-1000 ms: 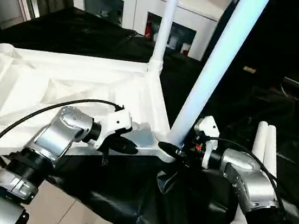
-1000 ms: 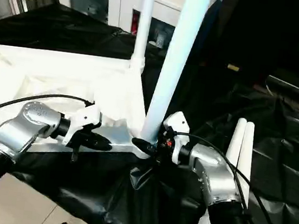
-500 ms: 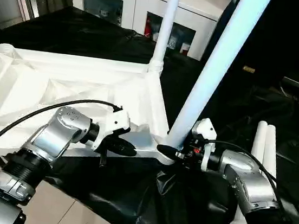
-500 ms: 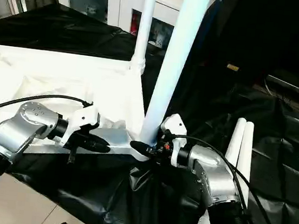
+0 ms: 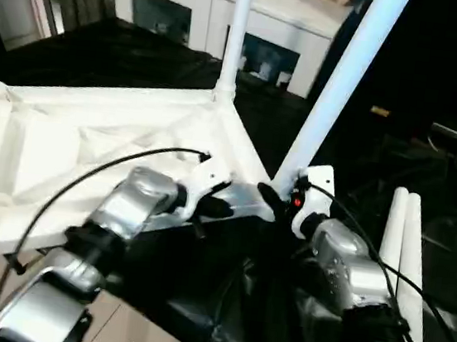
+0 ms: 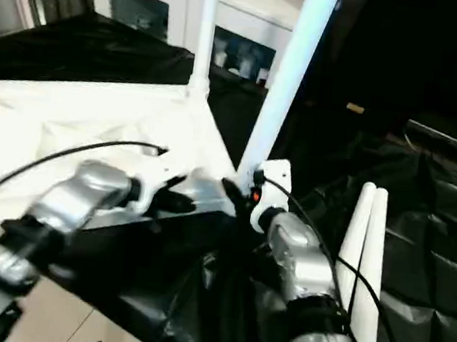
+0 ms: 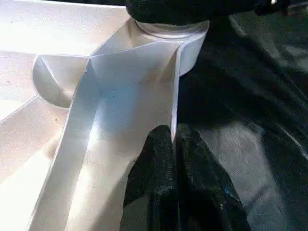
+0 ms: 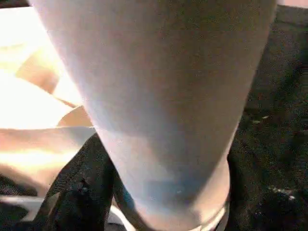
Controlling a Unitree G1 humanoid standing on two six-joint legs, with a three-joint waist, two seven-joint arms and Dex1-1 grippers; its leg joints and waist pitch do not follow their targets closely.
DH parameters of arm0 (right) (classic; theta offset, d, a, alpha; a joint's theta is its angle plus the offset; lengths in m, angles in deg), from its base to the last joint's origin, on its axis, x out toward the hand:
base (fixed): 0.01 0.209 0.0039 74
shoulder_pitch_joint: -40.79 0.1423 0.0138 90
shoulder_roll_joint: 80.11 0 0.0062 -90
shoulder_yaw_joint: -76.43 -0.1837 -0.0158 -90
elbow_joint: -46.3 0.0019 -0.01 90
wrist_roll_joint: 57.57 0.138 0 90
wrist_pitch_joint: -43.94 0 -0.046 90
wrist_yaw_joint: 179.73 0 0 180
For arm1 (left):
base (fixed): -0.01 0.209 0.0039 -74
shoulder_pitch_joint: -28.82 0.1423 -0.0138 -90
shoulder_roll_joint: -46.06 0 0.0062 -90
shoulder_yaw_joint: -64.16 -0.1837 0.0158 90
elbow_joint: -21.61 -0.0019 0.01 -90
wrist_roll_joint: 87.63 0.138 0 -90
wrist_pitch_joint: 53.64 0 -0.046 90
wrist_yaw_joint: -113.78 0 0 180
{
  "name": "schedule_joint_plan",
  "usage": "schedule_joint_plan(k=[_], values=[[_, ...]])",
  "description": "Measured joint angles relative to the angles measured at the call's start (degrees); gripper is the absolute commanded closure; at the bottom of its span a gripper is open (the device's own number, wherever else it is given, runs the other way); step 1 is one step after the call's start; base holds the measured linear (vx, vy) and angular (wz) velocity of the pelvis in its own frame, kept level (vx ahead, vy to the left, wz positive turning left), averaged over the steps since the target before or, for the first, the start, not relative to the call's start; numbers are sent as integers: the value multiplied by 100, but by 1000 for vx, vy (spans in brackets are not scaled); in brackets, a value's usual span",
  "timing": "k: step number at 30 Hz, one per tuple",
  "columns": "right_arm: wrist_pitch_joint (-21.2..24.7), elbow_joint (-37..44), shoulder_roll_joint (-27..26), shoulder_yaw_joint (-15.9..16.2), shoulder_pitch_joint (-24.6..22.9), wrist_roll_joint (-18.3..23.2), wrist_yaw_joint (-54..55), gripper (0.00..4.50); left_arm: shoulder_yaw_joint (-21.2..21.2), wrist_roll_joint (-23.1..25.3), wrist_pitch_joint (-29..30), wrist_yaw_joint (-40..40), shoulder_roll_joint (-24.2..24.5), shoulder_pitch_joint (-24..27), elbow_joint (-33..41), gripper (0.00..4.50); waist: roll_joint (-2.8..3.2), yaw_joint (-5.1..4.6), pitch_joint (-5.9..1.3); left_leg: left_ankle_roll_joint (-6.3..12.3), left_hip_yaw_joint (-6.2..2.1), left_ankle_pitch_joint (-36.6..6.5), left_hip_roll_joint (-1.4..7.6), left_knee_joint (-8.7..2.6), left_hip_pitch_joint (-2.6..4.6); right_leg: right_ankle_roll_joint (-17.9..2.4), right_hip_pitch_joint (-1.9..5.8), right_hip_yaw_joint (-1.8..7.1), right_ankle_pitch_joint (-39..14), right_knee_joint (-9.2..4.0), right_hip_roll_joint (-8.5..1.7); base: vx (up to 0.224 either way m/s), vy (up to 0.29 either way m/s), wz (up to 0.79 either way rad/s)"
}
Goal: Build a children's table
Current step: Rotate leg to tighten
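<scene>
The white table top (image 5: 66,134) lies upside down on black sheeting, ribbed underside up. One leg (image 5: 235,38) stands in its far corner socket. A second leg (image 5: 340,76) rises tilted from the near corner socket. My left gripper (image 5: 216,205) is shut on the table top's rim beside that socket, and in the left wrist view its fingertips (image 7: 163,144) pinch the thin edge. My right gripper (image 5: 273,200) is shut on the base of the tilted leg (image 8: 159,96). Two loose legs (image 5: 401,242) lie side by side to the right.
A white cabinet with glass doors (image 5: 173,14) stands behind the work. Crumpled black sheeting (image 5: 220,303) covers the surface and hangs over its front edge, with pale floor (image 5: 110,323) below. A black cable (image 5: 84,195) arcs over my left forearm.
Both arms have reached forward and the table top's near corner has moved away from me, turning the top. The held leg went along with it. Both grips are unchanged.
</scene>
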Motion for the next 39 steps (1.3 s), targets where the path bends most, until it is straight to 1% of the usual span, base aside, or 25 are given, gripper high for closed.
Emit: schedule_joint_plan(k=[3, 5, 7, 8, 9, 11, 13, 16, 19, 21, 25, 27, 28, 30, 31, 33, 39], values=[[-115, -50, -30, 0, 0, -38, 83, 178, 9, 8, -16, -26, -32, -14, -42, 450, 11, -2, -7, 0, 0, 0, 0, -3, 0, 2, 7, 0, 1, -12, 0, 0, 0, 0], [-208, -52, -26, 0, -16, -43, 67, 108, 5, 7, -45, -25, -31, -14, -43, 450, 20, -1, -10, 0, 1, 0, 0, -12, -3, 6, 6, 0, 4, -23, 0, 0, 0, 0], [-242, -46, 10, 2, -31, -49, -68, 106, -13, 5, -96, 4, 2, -14, -35, 450, 24, -3, -7, 1, 1, 0, 0, -13, -6, 7, 5, 0, 6, -24, 0, 0, 0, 0], [-235, -35, 59, 2, -42, -9, -230, 86, -12, 6, -120, 32, 65, -14, -32, 450, 24, -13, -7, 1, 1, 0, 0, -14, -6, 7, 5, 0, 6, -25, 1, 0, 0, 0], [-224, -23, 117, 6, -55, 20, -385, 86, -12, 2, -144, 82, 94, -13, -32, 450, 24, -24, -7, 1, 1, 0, 0, -16, -8, 7, 4, 0, 6, -26, 2, 0, 0, 0], [-190, 50, 270, 22, -122, 77, -723, 65, -12, -11, -179, 233, 191, 11, 19, 450, 24, -41, -7, 1, 1, 0, 0, -23, -8, 1, 2, -1, 9, -28, 2, 0, 0, 0], [-127, 124, 373, 90, -193, 132, -1046, 65, -9, -41, -219, 393, 313, 42, 76, 450, 24, -49, -7, 1, 2, 0, 0, -32, -8, -11, -1, -1, 15, -30, 4, 0, 0, 0], [-58, 268, 771, 295, -261, 228, -1747, 65, -11, -120, -324, 784, 561, 153, 250, 450, 26, -69, -4, 3, 6, -2, 0, -41, -18, -14, -13, -1, 12, -38, 4, 0, 0, 0], [-17, 311, 1035, 473, -293, 228, -2263, 65, -15, -167, -399, 1080, 735, 239, 397, 450, 26, -56, -5, 5, 8, -2, 0, -48, -37, -17, -33, -2, 7, -38, 5, 0, 0, 0], [-16, 363, 1163, 485, -362, 236, -2581, 65, -18, -241, -415, 1282, 868, 299, 499, 450, 23, -56, -4, 7, 8, -3, 0, -49, -48, -18, -42, -3, 6, -38, 5, 0, 0, 0], [2, 397, 1187, 487, -464, 337, -2886, 65, -5, -349, -391, 1553, 1051, 452, 740, 450, 24, -67, -4, 9, 13, -3, 0, -48, -63, -21, -64, -2, 8, -32, 5, 0, 0, 0], [2, 419, 1200, 510, -462, 421, -3008, 92, -4, -360, -353, 1692, 1108, 516, 862, 450, 23, -56, -3, 9, 13, -2, 1, -48, -62, -21, -64, -2, 7, -32, 5, 0, 0, 0], [2, 419, 1199, 522, -462, 442, -3060, 92, -5, -368, -342, 1735, 1119, 534, 890, 450, 23, -55, -3, 9, 14, -2, 1, -48, -63, -21, -64, -2, 7, -32, 5, 0, 0, 0], [-9, 420, 1204, 554, -462, 453, -3157, 117, -7, -375, -338, 1774, 1148, 555, 927, 450, 21, -47, -2, 9, 14, -2, 1, -47, -63, -21, -64, -1, 7, -31, 5, 0, 0, 0], [-15, 421, 1206, 561, -462, 454, -3192, 117, -7, -388, -338, 1800, 1166, 555, 929, 450, 20, -48, -2, 9, 14, -2, 1, -47, -63, -21, -64, -2, 7, -32, 4, 0, 0, 0], [-29, 423, 1206, 565, -462, 454, -3222, 134, -7, -406, -338, 1824, 1186, 559, 932, 450, 20, -49, -2, 9, 14, -2, 1, -47, -64, -21, -64, -1, 7, -32, 5, 0, 0, 0], [-68, 426, 1206, 570, -463, 438, -3256, 142, -5, -421, -314, 1830, 1207, 576, 972, 450, 20, -48, -2, 9, 14, -2, 1, -47, -64, -21, -64, -2, 7, -32, 5, 0, 0, 0]])
